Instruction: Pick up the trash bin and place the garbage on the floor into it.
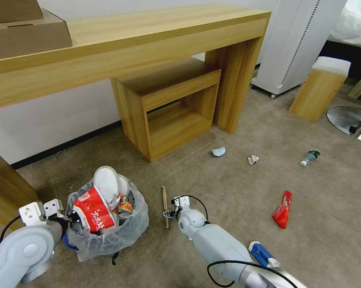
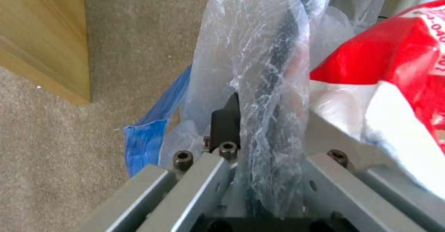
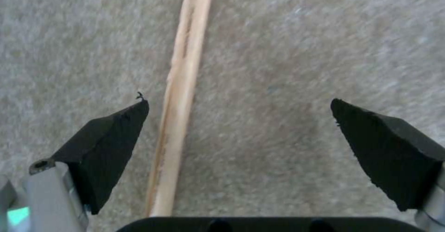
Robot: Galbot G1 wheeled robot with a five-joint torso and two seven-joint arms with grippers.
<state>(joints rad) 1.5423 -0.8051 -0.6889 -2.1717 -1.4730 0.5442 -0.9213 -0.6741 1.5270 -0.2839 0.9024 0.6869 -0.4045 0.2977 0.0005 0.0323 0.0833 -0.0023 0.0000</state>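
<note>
The trash bin (image 1: pixel 108 234), dark with a crinkled clear bag, stands on the beige floor (image 1: pixel 228 188) and holds white slippers, a red wrapper and an orange can. My left gripper (image 1: pixel 70 219) is shut on its rim; in the left wrist view the gripper (image 2: pixel 252 127) pinches the bag-covered rim (image 2: pixel 273 86). My right gripper (image 1: pixel 167 214) hangs open just above the wooden stick (image 1: pixel 164 204). In the right wrist view the stick (image 3: pixel 180 96) lies between the black fingertips (image 3: pixel 111 141), nearer to one. More garbage lies apart: a red wrapper (image 1: pixel 282 210), a bottle (image 1: pixel 310 157), a white wad (image 1: pixel 252 159), a blue-white wad (image 1: pixel 218 151).
A long wooden desk (image 1: pixel 156 44) with a small open cabinet (image 1: pixel 170 108) under it stands behind the bin. A desk leg (image 1: pixel 6 192) is close to my left arm. A wooden stool (image 1: pixel 319 88) and a white appliance (image 1: pixel 296 44) stand at the far right. A blue scrap (image 2: pixel 148 138) lies beside the bin.
</note>
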